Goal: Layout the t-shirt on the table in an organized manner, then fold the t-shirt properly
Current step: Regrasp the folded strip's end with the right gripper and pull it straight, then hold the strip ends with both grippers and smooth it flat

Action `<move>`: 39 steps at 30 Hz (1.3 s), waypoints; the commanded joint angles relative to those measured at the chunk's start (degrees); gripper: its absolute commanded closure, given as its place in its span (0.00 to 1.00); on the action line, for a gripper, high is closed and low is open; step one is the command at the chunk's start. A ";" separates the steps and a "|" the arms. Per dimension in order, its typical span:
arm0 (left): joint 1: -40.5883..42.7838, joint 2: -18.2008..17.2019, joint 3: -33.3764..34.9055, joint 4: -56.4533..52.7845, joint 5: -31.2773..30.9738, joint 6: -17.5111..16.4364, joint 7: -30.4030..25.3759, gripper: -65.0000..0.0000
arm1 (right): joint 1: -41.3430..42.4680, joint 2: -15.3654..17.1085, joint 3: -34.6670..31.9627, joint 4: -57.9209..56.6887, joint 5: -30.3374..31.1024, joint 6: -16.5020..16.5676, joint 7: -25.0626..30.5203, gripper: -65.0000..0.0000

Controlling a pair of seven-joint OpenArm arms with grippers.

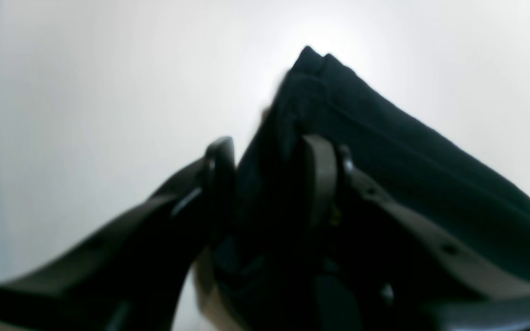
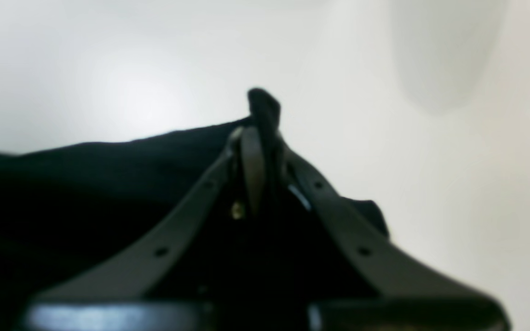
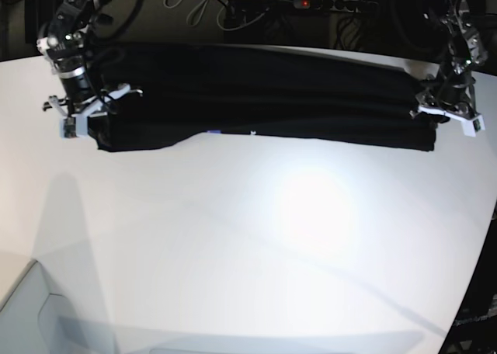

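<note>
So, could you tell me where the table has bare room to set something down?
The table is bare across its whole near half, from the t-shirt's front edge to the curved rim. The far strip is crowded: the shirt stretches between the right gripper and left gripper, the right clamping its end, the left part open around the other.

Bare tabletop (image 3: 256, 237) open in front of both end effectors; between them only the t-shirt (image 3: 264, 98); cables (image 3: 210, 8) crowding the space behind.

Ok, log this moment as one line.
t-shirt: stretched along table far edge | left gripper: part open around t-shirt | right gripper: shut on t-shirt
</note>
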 commanded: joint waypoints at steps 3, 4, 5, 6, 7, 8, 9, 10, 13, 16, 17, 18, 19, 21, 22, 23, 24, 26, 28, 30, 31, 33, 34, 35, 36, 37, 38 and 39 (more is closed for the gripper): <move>-0.18 -0.72 -0.12 0.58 -0.10 0.01 -0.24 0.65 | -2.50 -0.43 2.57 0.92 0.93 -0.05 1.47 1.00; -0.18 -0.72 -0.12 0.58 -0.10 0.01 -0.24 0.65 | -3.11 -0.43 3.01 0.92 0.93 -0.05 1.47 1.00; -0.18 -0.72 -0.12 0.58 -0.10 0.01 -0.24 0.65 | -3.81 -0.52 3.18 0.92 0.93 -0.05 1.47 1.00; -0.18 -0.72 -0.20 0.58 -0.10 0.01 -0.24 0.65 | -4.34 -0.52 3.45 0.92 1.37 -0.05 1.47 1.00; -0.18 -0.72 -0.20 0.58 -0.10 0.01 -0.24 0.64 | -5.05 -0.52 3.45 0.92 2.25 -0.05 1.47 1.00; -0.18 -0.72 -0.20 0.58 -0.10 0.01 -0.24 0.64 | -5.92 -0.52 3.45 0.92 3.13 -0.05 1.47 1.00; -0.18 -0.72 -0.20 0.58 -0.10 0.01 -0.24 0.64 | -6.80 -0.52 3.45 0.92 3.92 -0.05 1.47 1.00; -0.18 -0.72 -0.20 0.58 -0.10 0.01 -0.24 0.64 | -7.42 -0.52 3.45 0.83 4.36 -0.05 1.47 1.00; -0.18 -0.72 -0.20 0.58 -0.10 0.01 -0.24 0.64 | -8.30 -0.52 3.01 -1.45 4.63 -0.05 1.82 1.00; -0.09 -0.72 -0.20 0.58 -0.10 0.01 -0.24 0.64 | -8.03 -0.43 3.01 -5.76 4.63 -0.05 1.91 1.00; -0.01 -0.72 -0.20 0.58 -0.10 0.01 -0.24 0.64 | -7.68 -0.34 3.01 -7.17 4.63 -0.05 1.91 1.00; 0.08 -0.72 -0.12 0.58 -0.10 0.01 -0.24 0.64 | -6.98 -0.25 2.92 -8.31 4.54 -0.05 1.91 1.00; 0.17 -0.72 -0.12 0.67 -0.10 0.01 -0.24 0.64 | -6.45 -0.25 3.01 -9.45 4.27 -0.05 1.91 1.00; 0.43 -0.80 -0.20 1.02 -0.10 0.01 -0.24 0.64 | -6.19 -0.17 2.92 -11.39 4.27 -0.05 1.91 1.00; 0.52 -0.80 -0.29 1.11 -0.10 0.01 -0.24 0.64 | -6.10 -0.17 2.92 -11.91 4.27 -0.05 2.00 1.00; 0.52 -0.80 -0.29 1.20 -0.10 0.01 -0.24 0.64 | -6.10 -0.17 2.92 -12.27 4.27 -0.05 2.00 1.00; 0.52 -0.80 -0.29 1.20 -0.10 0.01 -0.24 0.64 | -5.75 -0.17 2.83 -12.27 4.27 -0.05 2.00 1.00; 0.52 -0.80 -0.29 1.20 -0.10 0.01 -0.24 0.64 | -5.22 -0.17 2.83 -12.35 4.19 -0.05 2.00 1.00; 0.52 -0.80 -0.29 1.28 -0.10 0.01 -0.24 0.57 | -5.05 -0.17 2.83 -12.53 4.19 -0.05 2.00 1.00; 0.52 -0.80 -0.29 2.34 -0.10 0.01 -0.24 0.46 | -4.96 -0.17 2.83 -12.62 4.19 -0.05 2.00 1.00; 0.61 -0.80 -0.29 2.95 -0.10 0.01 -0.24 0.38 | -4.87 -0.17 2.83 -12.62 4.19 -0.05 2.00 1.00; 1.40 -0.80 -0.12 4.36 -0.10 0.01 -0.24 0.24 | -4.87 -0.17 2.83 -12.62 4.19 -0.05 2.00 1.00; 1.40 -0.72 -0.12 5.15 -0.10 0.01 -0.24 0.20 | -4.87 -0.17 2.83 -12.62 4.19 -0.05 2.00 1.00; 1.40 -0.72 -0.12 5.59 -0.10 0.01 -0.24 0.17 | -4.87 -0.17 2.83 -12.62 4.19 -0.05 2.00 1.00; 1.40 -0.72 -0.12 5.77 -0.10 0.01 -0.24 0.16 | -4.87 -0.17 2.83 -12.62 4.19 -0.05 2.00 1.00; 1.31 -0.72 -0.12 5.77 -0.10 0.01 -0.24 0.16 | -4.87 -0.17 2.83 -12.62 4.19 -0.05 2.00 1.00; 1.14 -0.72 -0.12 5.59 -0.10 0.01 -0.24 0.16 | -4.87 -0.17 2.83 -12.62 4.19 -0.05 2.00 1.00; 0.96 -0.72 -0.12 5.50 -0.10 0.01 -0.24 0.16 | -4.87 -0.17 2.74 -12.62 4.19 -0.05 2.00 1.00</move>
